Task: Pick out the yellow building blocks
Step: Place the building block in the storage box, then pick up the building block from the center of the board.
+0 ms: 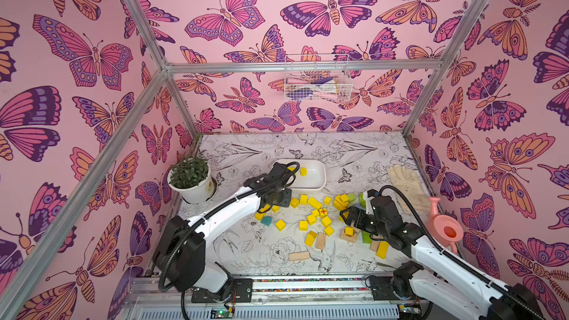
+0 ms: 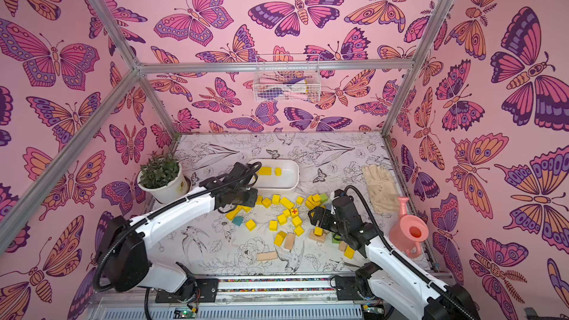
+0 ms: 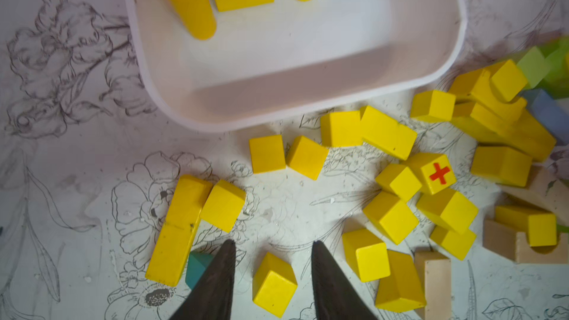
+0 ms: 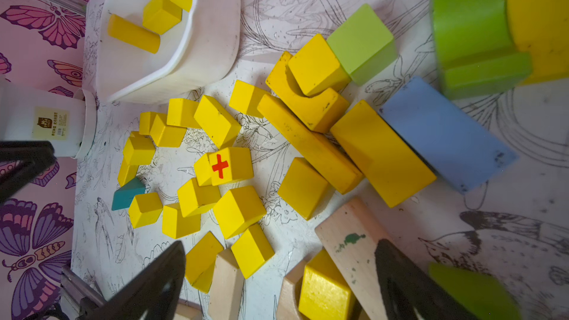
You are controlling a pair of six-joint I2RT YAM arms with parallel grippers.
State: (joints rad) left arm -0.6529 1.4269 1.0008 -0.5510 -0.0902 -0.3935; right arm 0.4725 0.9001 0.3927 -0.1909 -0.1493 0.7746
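The counter [image 1: 252, 260] before me is covered with a print of flowers and birds. In its middle lie the yellow building blocks [image 1: 311, 219], mixed with tan blocks [image 1: 298, 255], green blocks [image 1: 366, 237] and one teal block [image 1: 266, 220]. Behind them stands a white tub [image 1: 308, 186]. A potted plant [image 1: 194, 190] is at my left, a glove [image 1: 406, 183] and a pink watering can [image 1: 443, 226] at my right.

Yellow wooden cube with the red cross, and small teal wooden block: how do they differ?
The yellow cross cube bears a red mark; the teal block is plain. The cube touches other yellow cubes; the teal block lies by a long yellow bar. Both lie on the table, outside the white tub.
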